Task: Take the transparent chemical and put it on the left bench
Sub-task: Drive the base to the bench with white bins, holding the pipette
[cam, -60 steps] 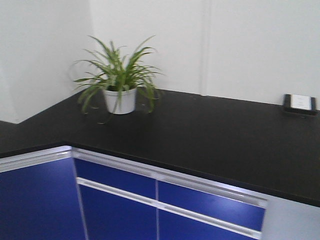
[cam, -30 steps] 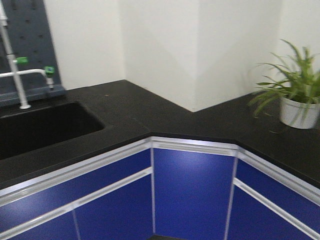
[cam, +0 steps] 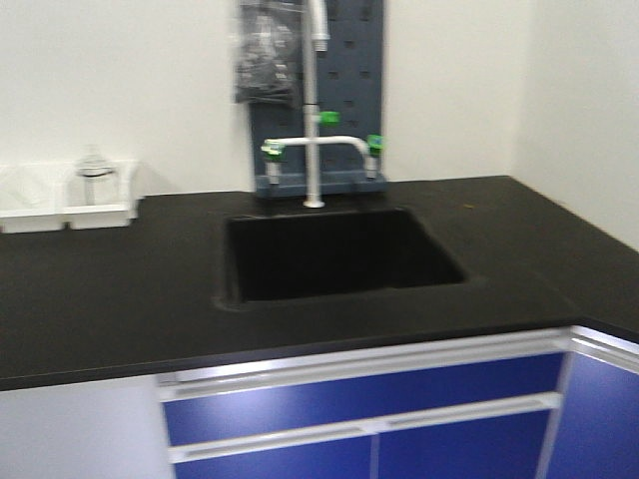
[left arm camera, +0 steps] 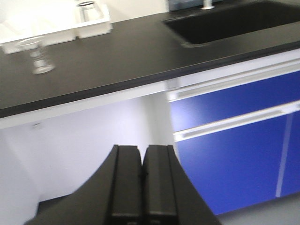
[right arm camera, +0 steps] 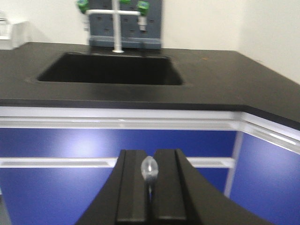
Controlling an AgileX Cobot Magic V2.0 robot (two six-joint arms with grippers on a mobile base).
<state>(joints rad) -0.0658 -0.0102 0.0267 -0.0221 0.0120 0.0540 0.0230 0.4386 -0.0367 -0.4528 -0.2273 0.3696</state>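
My right gripper (right arm camera: 150, 152) is shut on the transparent chemical (right arm camera: 149, 168), a clear dropper pipette. Its bulb sticks up between the black fingers and its stem is hidden in the slit. The gripper sits in front of the blue cabinets, below the worktop edge. My left gripper (left arm camera: 142, 149) is shut and empty, low in front of a white panel. The left bench (cam: 70, 269) with its white bins (cam: 60, 205) shows at the far left of the front view. It also shows in the left wrist view (left arm camera: 93, 61). Neither gripper shows in the front view.
A black sink (cam: 339, 254) with a white tap (cam: 315, 150) and grey pegboard faces me. Blue cabinet fronts (cam: 359, 399) run under the worktop. A clear glass vessel (left arm camera: 40, 56) stands on the bench near the bins. The worktop turns a corner at the right (cam: 599, 259).
The front view has swung left, from the potted plant, past the corner, to the sink and the white bins. The plant has left the view.
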